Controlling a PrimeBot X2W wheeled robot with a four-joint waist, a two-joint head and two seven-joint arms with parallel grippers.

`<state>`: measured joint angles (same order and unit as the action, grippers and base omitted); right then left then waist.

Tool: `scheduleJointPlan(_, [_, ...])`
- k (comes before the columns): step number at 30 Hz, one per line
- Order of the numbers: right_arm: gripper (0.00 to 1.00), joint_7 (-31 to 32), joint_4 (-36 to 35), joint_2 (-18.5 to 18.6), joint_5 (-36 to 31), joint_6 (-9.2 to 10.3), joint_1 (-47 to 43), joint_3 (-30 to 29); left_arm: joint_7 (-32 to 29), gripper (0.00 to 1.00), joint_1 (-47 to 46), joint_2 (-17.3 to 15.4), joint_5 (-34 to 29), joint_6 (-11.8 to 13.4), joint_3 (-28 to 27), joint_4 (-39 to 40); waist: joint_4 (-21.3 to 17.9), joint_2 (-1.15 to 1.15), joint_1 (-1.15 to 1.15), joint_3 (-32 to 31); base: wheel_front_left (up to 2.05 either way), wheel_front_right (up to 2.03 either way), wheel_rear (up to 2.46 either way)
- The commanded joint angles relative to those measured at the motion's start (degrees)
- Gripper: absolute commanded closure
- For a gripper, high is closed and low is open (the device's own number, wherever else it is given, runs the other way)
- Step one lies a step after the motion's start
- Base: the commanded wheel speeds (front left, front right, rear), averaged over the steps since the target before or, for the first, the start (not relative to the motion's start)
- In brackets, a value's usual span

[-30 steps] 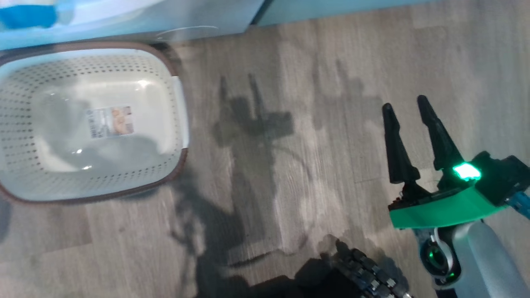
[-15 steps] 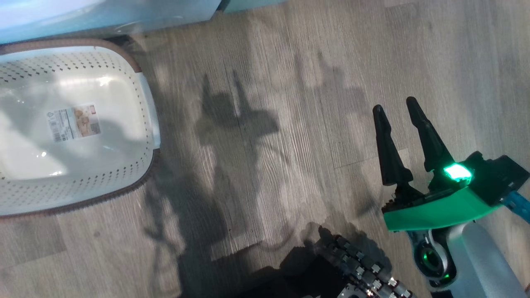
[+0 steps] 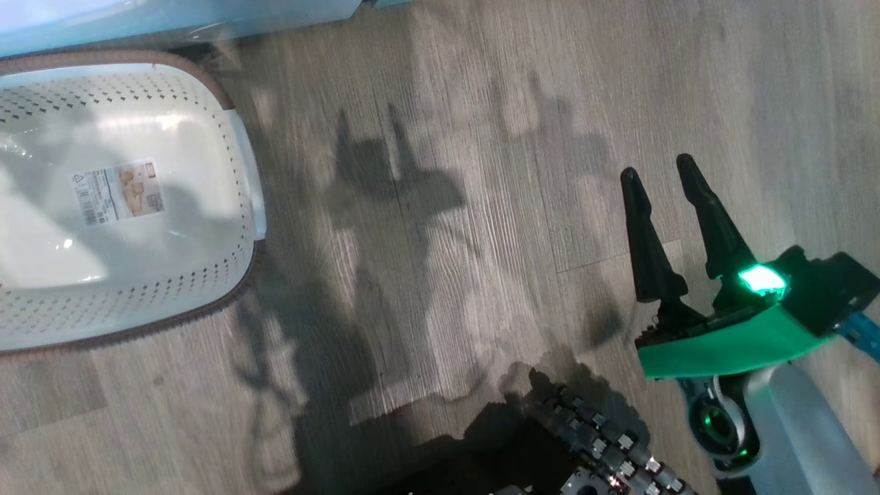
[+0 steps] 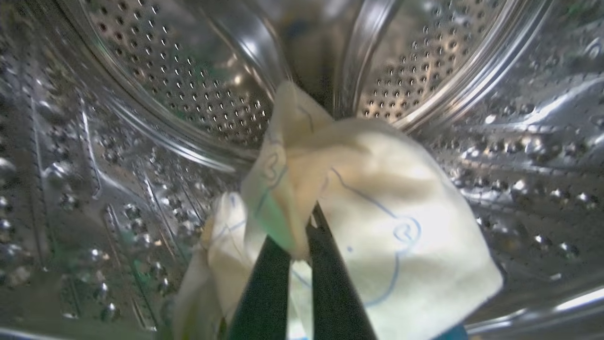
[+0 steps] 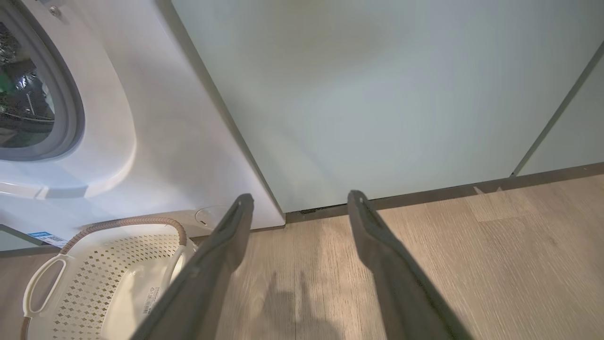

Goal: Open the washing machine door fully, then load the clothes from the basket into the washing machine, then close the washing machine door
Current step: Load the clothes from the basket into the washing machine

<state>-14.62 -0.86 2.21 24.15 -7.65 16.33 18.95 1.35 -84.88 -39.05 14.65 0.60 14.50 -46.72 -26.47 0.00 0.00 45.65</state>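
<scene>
Inside the washer's steel drum (image 4: 188, 94), seen from the left wrist, the left gripper (image 4: 302, 236) had its two dark fingers pressed together on a fold of the clothes (image 4: 391, 212). The cloth was pale cream with thin blue line drawings, and it draped over and around the fingertips, low in the drum. A paler fold at the lower left was blurred; it may have been part of the same garment or a second one.

From the head, the right gripper (image 3: 656, 168) hovered above the grey wood floor (image 3: 481, 103), fingers spread and nothing between them. The basket (image 3: 206, 275) sat on the floor well to its left, with the label (image 3: 117, 192) on its bottom in plain sight.

From the right wrist, the washer (image 5: 155, 141) stood just behind the basket, its grey-ringed opening uncovered, with a pale-green cabinet (image 5: 377, 94) beside it
</scene>
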Motion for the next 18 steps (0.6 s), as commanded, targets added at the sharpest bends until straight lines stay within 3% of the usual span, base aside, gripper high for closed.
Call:
scheduleJointPlan(1, [0.0, -0.38, -1.53, 0.66, 0.35, 0.16, -0.07, 0.63, -0.72, 1.0, -1.95, -1.96, 0.17, -0.3, -0.56, 1.03, 0.11, 0.0, 0.0, 0.09, 0.0, 0.0, 0.0])
scheduleJointPlan(3, [0.0, -0.38, -1.37, 0.66, 0.27, 0.16, 0.1, 0.6, -2.09, 1.0, -2.6, -1.52, 0.52, -0.63, -0.3, -0.13, 0.22, 0.0, 0.0, 0.18, 0.0, 0.0, 0.0])
scheduleJointPlan(4, [0.0, -0.38, -1.24, 0.66, 0.22, 0.16, 0.17, 0.63, -2.45, 0.87, -2.86, -1.34, 0.56, -0.87, -0.06, -0.5, 0.28, 0.0, 0.0, 0.18, 0.0, 0.0, 0.0])
scheduleJointPlan(5, [0.0, -0.38, -1.16, 0.66, 0.19, 0.16, 0.24, 0.65, -2.6, 0.35, -3.12, -1.24, 0.41, -0.94, 0.25, -0.77, 0.34, 0.0, 0.0, 0.2, 0.0, 0.0, 0.0])
scheduleJointPlan(6, [0.0, -0.38, -1.09, 0.66, 0.18, 0.16, 0.32, 0.66, -2.79, 0.0, -3.29, -0.92, 0.65, -1.11, 0.31, -1.08, 0.41, 0.0, 0.0, 0.18, 0.0, 0.0, 0.0])
scheduleJointPlan(12, [0.0, -0.38, -0.87, 0.66, -0.08, 0.16, 0.41, -0.11, -3.66, 0.0, -2.56, 1.17, 1.96, -1.62, 0.84, -1.95, 1.37, 0.0, 0.0, -0.73, 0.0, 0.0, 0.0])
scheduleJointPlan(18, [0.0, -0.38, -0.82, 0.66, -1.39, 0.16, -0.01, -2.06, -2.13, 0.0, 2.02, 3.6, 4.3, 0.52, -0.19, -0.59, 3.6, 0.0, 0.0, -3.13, 0.0, 0.0, 0.0])
